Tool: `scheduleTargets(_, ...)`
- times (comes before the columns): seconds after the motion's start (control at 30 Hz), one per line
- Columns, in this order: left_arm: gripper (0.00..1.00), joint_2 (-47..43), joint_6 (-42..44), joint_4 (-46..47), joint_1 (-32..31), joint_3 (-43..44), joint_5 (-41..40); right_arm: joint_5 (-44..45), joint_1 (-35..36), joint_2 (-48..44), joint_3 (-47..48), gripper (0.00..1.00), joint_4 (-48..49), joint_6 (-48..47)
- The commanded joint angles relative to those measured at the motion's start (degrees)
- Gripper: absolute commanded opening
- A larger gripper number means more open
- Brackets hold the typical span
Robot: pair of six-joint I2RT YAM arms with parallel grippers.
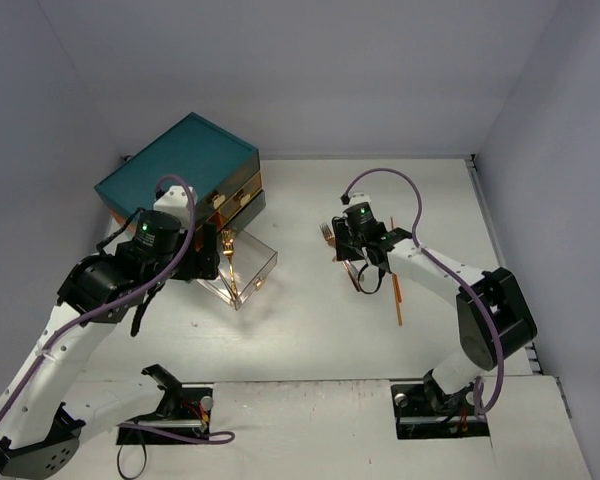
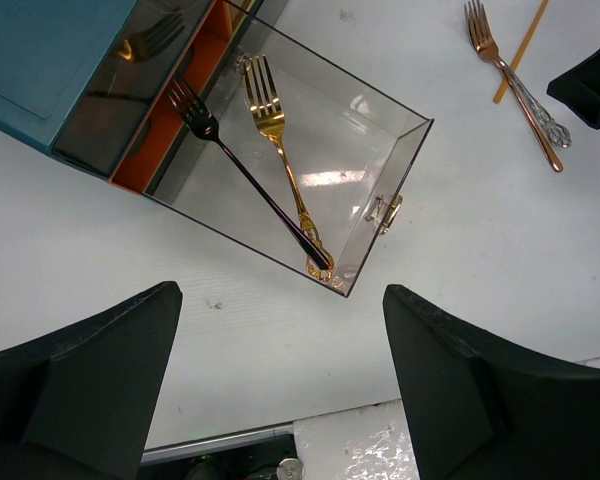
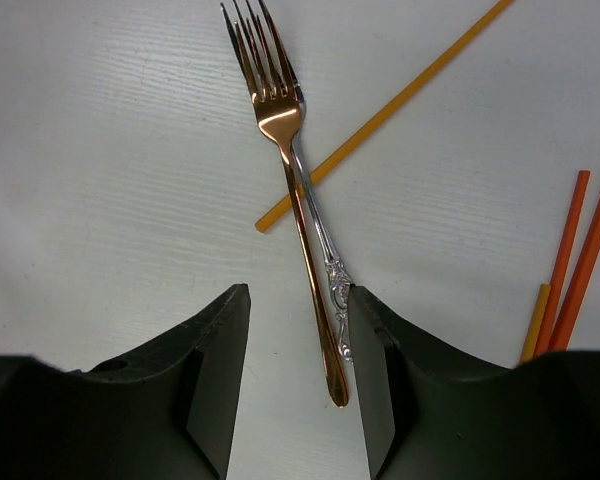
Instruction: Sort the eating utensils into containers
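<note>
Copper fork (image 3: 296, 190) lies centre of right wrist view, over silver fork (image 3: 336, 285). Right gripper (image 3: 298, 340) straddles both handles, fingers partly apart, clamping nothing. Gold fork (image 2: 280, 150) and dark fork (image 2: 245, 175) in pulled-out drawer (image 2: 365, 125), upper centre of left wrist view. Left gripper (image 2: 280, 330) wide open, empty.

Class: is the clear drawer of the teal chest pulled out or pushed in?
Pulled out: the clear drawer juts from the teal chest, a gold fork and dark fork lying inside.

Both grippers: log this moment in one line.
right gripper: open, astride copper fork handle | left gripper: open, nothing held | pulled-out drawer: dark fork, gold fork inside
</note>
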Motion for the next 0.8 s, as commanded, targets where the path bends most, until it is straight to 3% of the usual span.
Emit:
scheduleTargets(0.0, 0.80, 1.6, -1.8, 1.9, 0.0, 1.4, -2.9, -3.5, -1.8, 2.2, 0.2, 0.40, 1.6, -2.9)
scheduleTargets(0.43, 0.80, 5.8, -1.9, 2.1, 0.2, 5.7, -3.8, -7.4, -1.5, 8.1, 3.5, 0.27, 2.1, -3.8)
scheduleTargets(0.77, 0.80, 5.9, -1.0, 1.9, 0.5, 5.5, -4.1, -6.8, -1.5, 13.7, 6.6, 0.26, 2.1, -5.0)
